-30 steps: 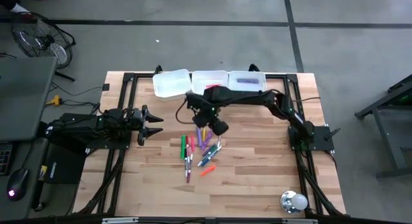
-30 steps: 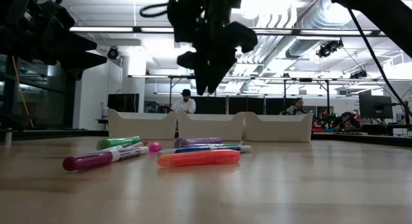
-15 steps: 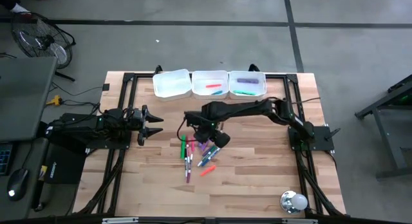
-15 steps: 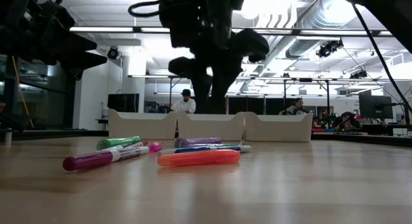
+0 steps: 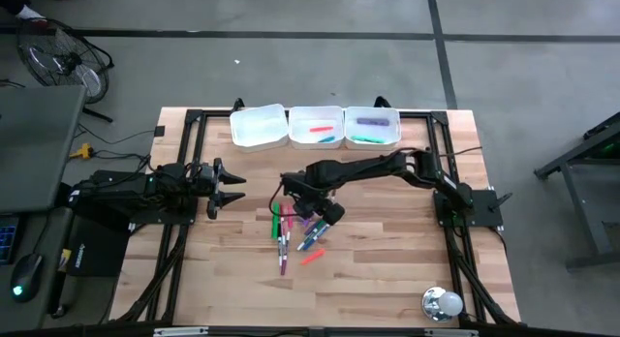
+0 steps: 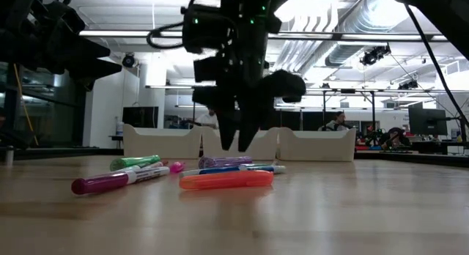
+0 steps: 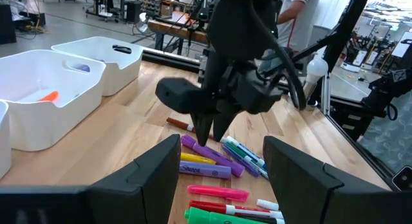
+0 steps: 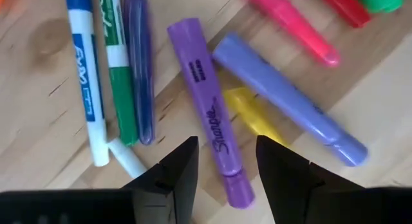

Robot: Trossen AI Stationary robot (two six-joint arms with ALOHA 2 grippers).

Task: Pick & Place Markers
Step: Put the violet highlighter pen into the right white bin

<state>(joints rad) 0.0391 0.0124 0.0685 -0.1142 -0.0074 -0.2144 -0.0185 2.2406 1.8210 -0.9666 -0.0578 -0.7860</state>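
Several markers (image 5: pixel 298 230) lie in a loose pile on the wooden table, mid-table. Among them are a purple highlighter (image 8: pixel 209 114), a lilac one (image 8: pixel 290 105), a yellow one (image 8: pixel 248 111), a pink one (image 8: pixel 293 24), and green and blue pens with white barrels (image 8: pixel 116 76). My right gripper (image 8: pixel 225 153) points down over the pile, open. Its fingers stand on either side of the purple highlighter's far end, a little above it (image 6: pixel 238 141). My left gripper (image 5: pixel 232 187) waits open at the table's left side.
Three white trays stand in a row at the far edge: the left one (image 5: pixel 260 126), the middle one (image 5: pixel 317 112) with a red and a teal marker, and the right one (image 5: pixel 372 112) with purple and green ones. A round silvery object (image 5: pixel 441 303) sits near right.
My right gripper has come down and toward the table's near edge, from in front of the trays to just above the marker pile. Its finger gap looks the same. The markers have not moved.
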